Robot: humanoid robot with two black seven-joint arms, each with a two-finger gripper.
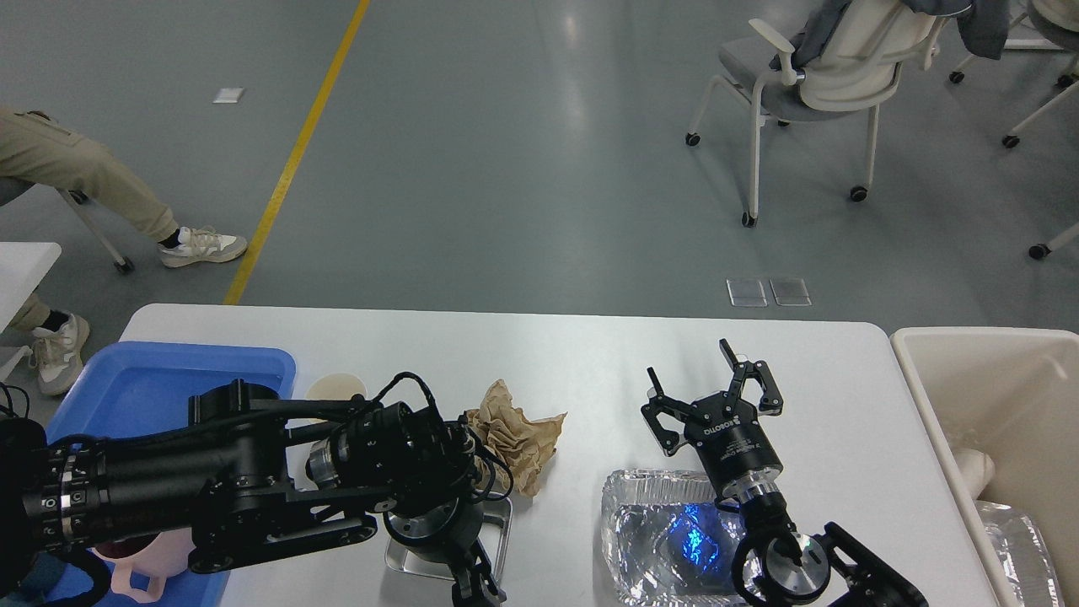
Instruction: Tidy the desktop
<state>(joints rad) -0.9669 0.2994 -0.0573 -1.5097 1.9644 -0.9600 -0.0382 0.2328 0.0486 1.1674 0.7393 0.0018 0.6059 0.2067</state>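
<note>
Currently, per the head view:
Desktop (539, 346): white, spanned the near scene between blue tray (160, 375) at left and beige bin (995, 379) at right.
Left gripper (476, 586): pointed down over the steel tray (501, 527) at the near edge; finger spread could not be told.
Right gripper (712, 379): fingers spread wide, nothing held, above the desktop beyond the foil container (649, 523).
Crumpled brown paper (518, 438): lay at centre.
Paper cup (333, 388): partly hidden behind the left arm.

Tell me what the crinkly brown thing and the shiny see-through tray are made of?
The crinkly brown thing looks like kraft paper, matte and crumpled into sharp folds. The shiny tray looks like thin aluminium foil rather than see-through plastic: silvery, wrinkled, mirror-bright, with a blue glint. I can't be sure from one view.
</note>
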